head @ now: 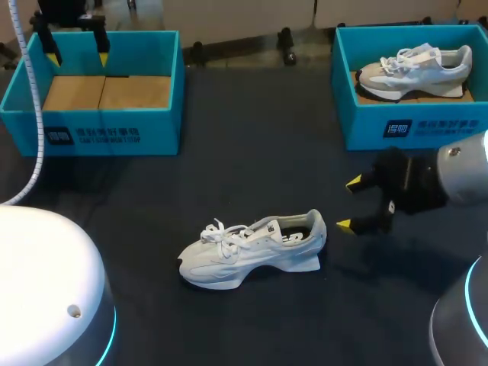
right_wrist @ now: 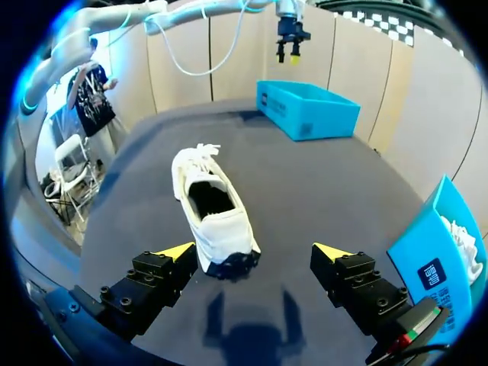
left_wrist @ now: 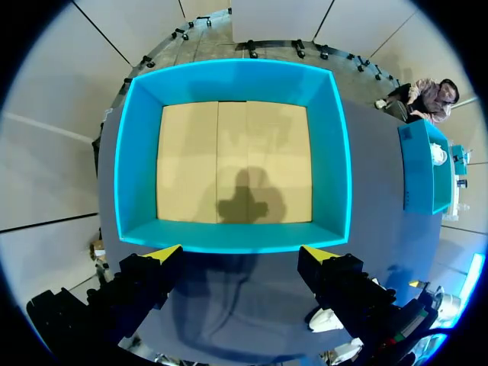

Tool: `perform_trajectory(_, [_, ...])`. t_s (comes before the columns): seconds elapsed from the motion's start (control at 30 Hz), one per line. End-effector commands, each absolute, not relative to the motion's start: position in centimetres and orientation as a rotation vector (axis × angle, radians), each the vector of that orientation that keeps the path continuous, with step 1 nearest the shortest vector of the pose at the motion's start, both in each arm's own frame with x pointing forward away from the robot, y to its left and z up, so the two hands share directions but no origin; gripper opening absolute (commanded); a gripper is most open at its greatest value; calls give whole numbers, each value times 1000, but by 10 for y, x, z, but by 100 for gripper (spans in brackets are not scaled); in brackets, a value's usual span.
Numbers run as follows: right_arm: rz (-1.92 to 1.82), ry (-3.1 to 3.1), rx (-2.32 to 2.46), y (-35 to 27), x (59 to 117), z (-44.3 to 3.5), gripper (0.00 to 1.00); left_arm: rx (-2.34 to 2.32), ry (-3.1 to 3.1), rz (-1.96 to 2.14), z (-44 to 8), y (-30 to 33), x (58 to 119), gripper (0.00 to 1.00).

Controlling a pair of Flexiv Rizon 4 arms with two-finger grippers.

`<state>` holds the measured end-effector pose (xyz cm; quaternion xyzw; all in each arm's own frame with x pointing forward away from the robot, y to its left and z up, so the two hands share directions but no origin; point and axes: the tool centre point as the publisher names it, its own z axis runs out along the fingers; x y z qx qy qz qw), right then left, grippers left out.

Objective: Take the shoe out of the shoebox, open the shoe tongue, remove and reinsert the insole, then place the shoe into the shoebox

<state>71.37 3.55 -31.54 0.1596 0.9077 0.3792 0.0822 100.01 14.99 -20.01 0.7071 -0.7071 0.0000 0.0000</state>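
Head view shows the white lace-up shoe [head: 252,252] lying on the dark table [head: 252,145] by the wide-open, empty right claw [head: 348,203], while the left claw [head: 78,57] hangs open and empty over a blue cardboard box [head: 152,133].

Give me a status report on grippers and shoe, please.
Left gripper open over the empty shoebox. Right gripper open by the shoe, at its heel. Shoe upright on the table, nothing between.

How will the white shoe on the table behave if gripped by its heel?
The white shoe looks light; its fabric heel collar would probably give when squeezed. Its laces lie loose and may dangle or snag. Its broad flat sole suggests it slides when pushed, not tips.
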Motion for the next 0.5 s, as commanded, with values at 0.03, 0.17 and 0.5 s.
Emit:
perform_trajectory(0.03, [1194,2671,468,33,709,-317,100,2221,-2222,0,-200,150,1000,100])
perform_trajectory(0.17, [1319,2620,385,18,711,-337,100,2221,-2222,0,-200,150,1000,100])
perform_trajectory(0.5, [1437,2563,198,-5,707,-361,100,2221,-2222,0,-200,150,1000,100])
